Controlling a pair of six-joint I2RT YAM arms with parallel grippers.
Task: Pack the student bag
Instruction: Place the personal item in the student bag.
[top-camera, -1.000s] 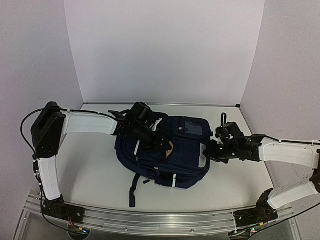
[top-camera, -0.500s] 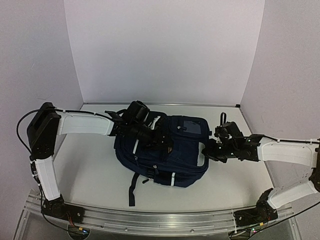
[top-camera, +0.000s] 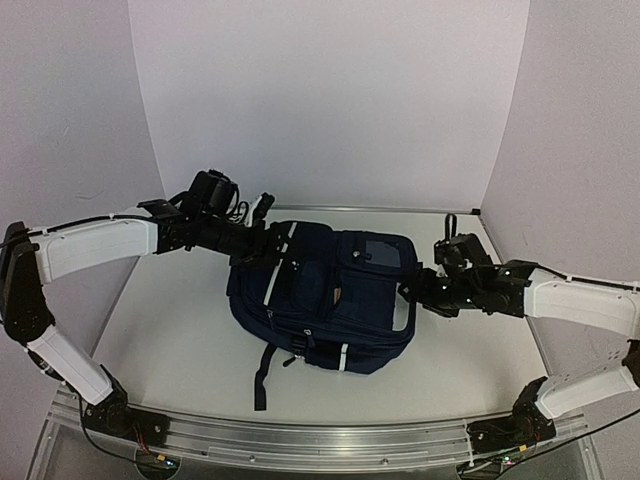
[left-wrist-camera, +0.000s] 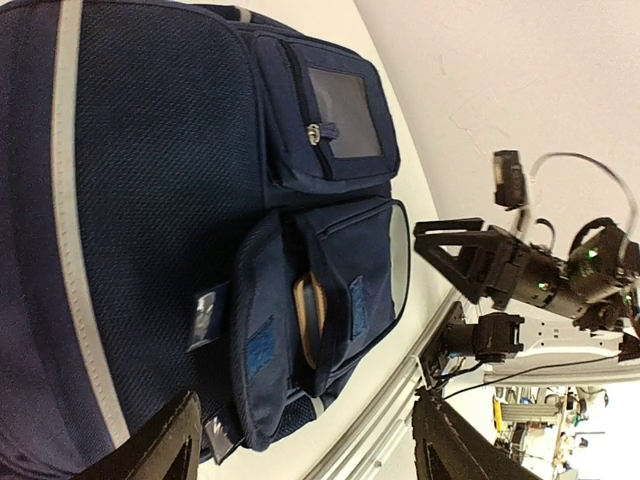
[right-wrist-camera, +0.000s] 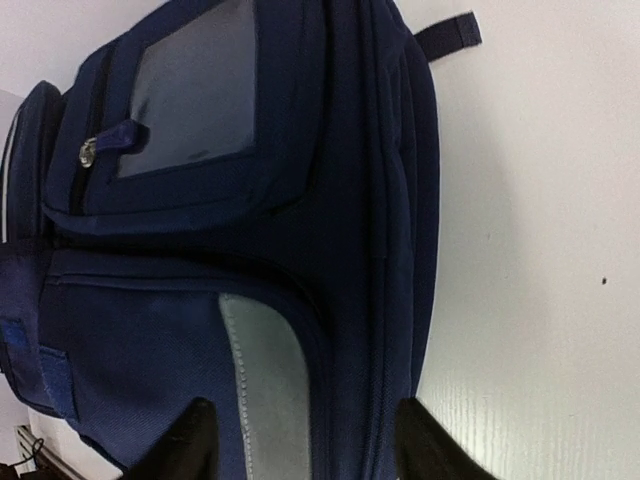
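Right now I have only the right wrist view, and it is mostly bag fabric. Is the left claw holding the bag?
Observer: No. The left claw is open at the far-left side of the student bag and grips nothing.
Operator: Is anything poking out of a pocket?
Observer: Yes, a tan item shows in the gaping front pocket.
Operator: Any loose straps?
Observer: One dark strap trails out from the bag's near side.
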